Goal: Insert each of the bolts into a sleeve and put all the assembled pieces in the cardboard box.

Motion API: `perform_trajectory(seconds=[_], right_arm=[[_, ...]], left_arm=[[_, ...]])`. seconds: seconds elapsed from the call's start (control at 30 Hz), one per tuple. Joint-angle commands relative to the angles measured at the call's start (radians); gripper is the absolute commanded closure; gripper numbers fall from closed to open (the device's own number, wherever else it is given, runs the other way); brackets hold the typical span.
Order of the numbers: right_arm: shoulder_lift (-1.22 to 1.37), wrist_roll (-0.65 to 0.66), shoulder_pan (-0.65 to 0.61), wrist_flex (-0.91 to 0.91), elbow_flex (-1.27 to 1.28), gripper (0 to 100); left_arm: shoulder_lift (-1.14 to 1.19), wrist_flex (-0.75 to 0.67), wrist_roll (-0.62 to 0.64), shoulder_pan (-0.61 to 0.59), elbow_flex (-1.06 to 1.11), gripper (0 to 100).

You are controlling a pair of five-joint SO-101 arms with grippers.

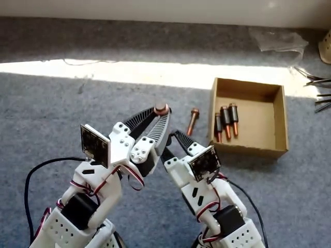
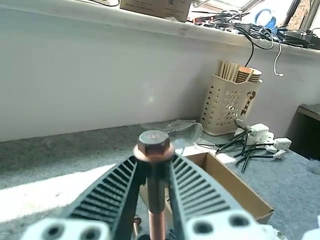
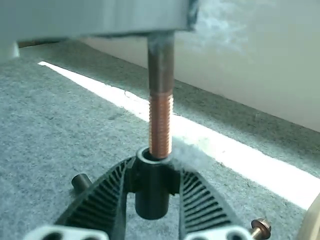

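Near the cardboard box point(image 1: 258, 121), bolt point(image 3: 160, 115) tip in sleeve point(image 3: 150, 192)

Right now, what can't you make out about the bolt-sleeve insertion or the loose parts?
- Insertion depth: right wrist view, the sleeve wall hides the bolt tip.
- Mating point: high view, the left gripper covers the sleeve.
- Loose sleeve: right wrist view, partly behind the right gripper.
- Bolt's lower shank: left wrist view, cut off by the picture's edge.
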Motion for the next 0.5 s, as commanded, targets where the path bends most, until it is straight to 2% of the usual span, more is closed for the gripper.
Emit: perform_trajectory(seconds=[0.0, 0.13, 0.47], right_arm=[[-0.002, 0.011, 0.008, -0.018, 0.110, 99.5], [-0.002, 0.011, 0.008, -0.018, 0.110, 99.5], [-0.002, 0.011, 0.008, -0.018, 0.110, 99.5]], left_arm=[[-0.005, -0.028, -0.029, 0.013, 0.012, 98], [-0.005, -0.029, -0.080, 0.002, 0.027, 98], [-0.007, -0.029, -0.078, -0.007, 0.030, 98]])
